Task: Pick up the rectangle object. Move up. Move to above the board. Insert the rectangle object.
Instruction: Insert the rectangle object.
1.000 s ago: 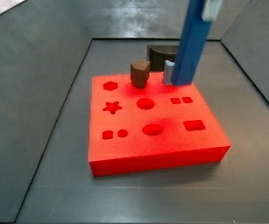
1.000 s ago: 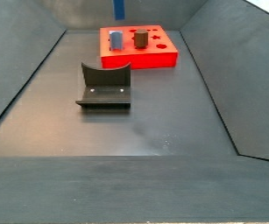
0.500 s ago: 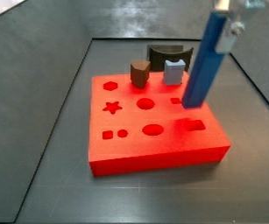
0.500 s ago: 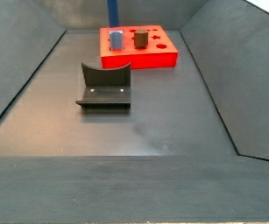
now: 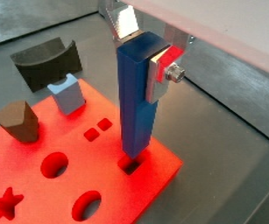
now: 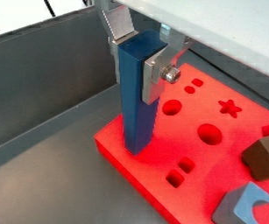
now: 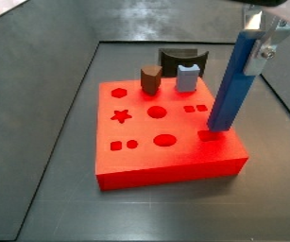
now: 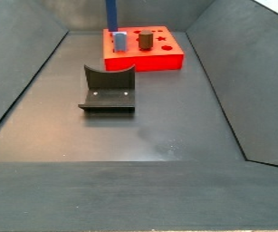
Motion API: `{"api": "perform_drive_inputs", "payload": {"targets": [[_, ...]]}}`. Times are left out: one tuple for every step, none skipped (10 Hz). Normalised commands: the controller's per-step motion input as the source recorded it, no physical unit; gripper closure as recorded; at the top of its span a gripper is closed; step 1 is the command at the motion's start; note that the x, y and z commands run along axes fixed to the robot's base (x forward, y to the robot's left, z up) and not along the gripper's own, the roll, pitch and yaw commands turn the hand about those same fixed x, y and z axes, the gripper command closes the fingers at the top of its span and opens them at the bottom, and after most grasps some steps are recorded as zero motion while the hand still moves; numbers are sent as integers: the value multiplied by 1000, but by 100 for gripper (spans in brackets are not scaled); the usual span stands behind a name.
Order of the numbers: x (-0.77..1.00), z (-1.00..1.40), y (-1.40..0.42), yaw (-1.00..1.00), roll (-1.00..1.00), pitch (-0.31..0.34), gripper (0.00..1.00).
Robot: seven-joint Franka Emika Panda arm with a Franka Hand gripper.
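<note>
My gripper (image 7: 256,40) is shut on the upper end of the rectangle object (image 7: 230,87), a long bright-blue bar held upright. In both wrist views the silver fingers (image 5: 166,72) clamp its top on two sides, around the gripper's middle (image 6: 140,54). The bar's lower end (image 5: 133,156) is just above the rectangular cutout near the front right corner of the red-orange board (image 7: 173,163). The bar (image 6: 137,105) and board (image 6: 224,162) show in both wrist views. In a side view only the bar (image 8: 110,13) shows above the board (image 8: 153,62).
A brown prism (image 7: 151,81) and a pale grey-blue block (image 7: 188,78) stand in the board's back cutouts. The dark fixture (image 8: 107,89) stands on the floor beside the board and also shows behind it (image 7: 181,60). Grey bin walls slope up on all sides.
The gripper carried the blue bar from over the board's back edge toward the front right corner and lowered it. The bar's lower end is now just above the rectangular cutout.
</note>
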Motion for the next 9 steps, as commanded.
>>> {"api": "perform_drive_inputs", "payload": {"targets": [[-151, -143, -109, 257, 0, -41, 100], [-120, -137, -57, 263, 0, -33, 100], [-103, -94, -80, 171, 6, -3, 100], [-106, -89, -57, 80, 0, -13, 100], [-74, -77, -74, 26, 0, -26, 100], [0, -71, -57, 0, 0, 0, 100], [-26, -80, -40, 0, 0, 0, 100], [0, -91, 0, -9, 0, 0, 100], [0, -83, 0, -97, 0, 0, 100]]}}
